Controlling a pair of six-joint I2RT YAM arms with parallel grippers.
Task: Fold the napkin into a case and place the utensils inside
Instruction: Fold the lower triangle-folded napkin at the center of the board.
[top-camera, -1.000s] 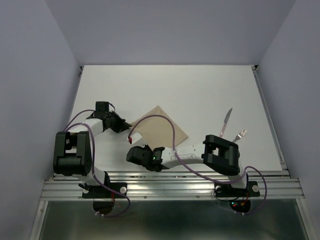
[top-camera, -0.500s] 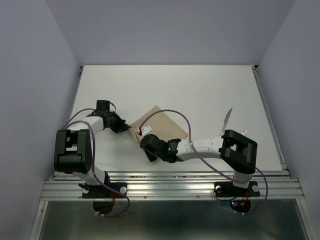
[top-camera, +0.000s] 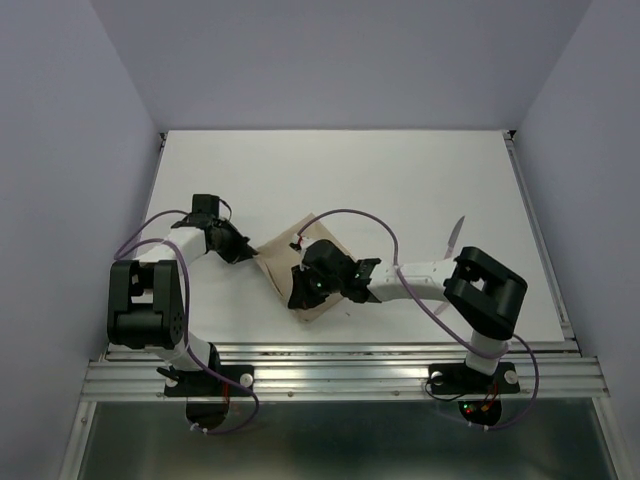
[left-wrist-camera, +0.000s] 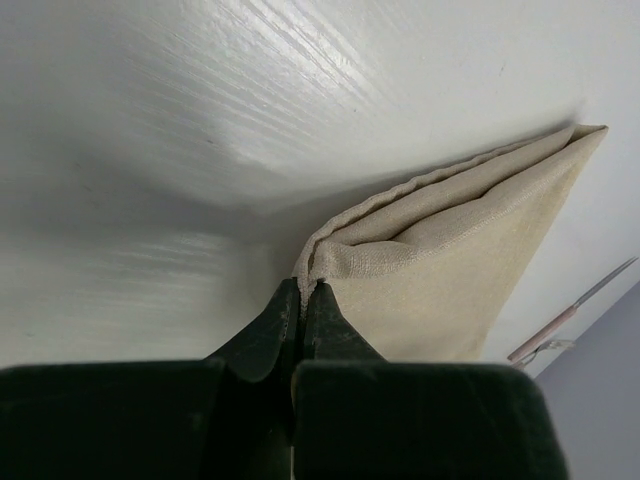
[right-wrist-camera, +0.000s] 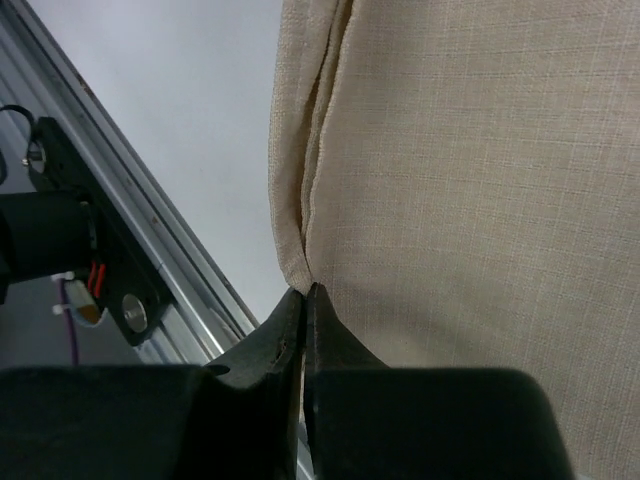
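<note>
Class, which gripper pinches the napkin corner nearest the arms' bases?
The right gripper, at the napkin's near corner; the left gripper pinches its left corner, farther up the table.

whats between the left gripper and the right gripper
The napkin: left gripper and right gripper each pinch a corner, one edge running between them, seen in the top view.

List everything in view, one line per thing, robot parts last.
napkin: one, beige-tan, folded in layers, on the table between the two arms
utensils: one clearly seen, silver blade and pinkish handle, right of the napkin, partly behind the right arm; a second piece is unclear
table: one, white
rail: one, silver, along the near edge
left pincer: one, black, shut on a napkin corner
right pincer: one, black, shut on the napkin's edge
</note>
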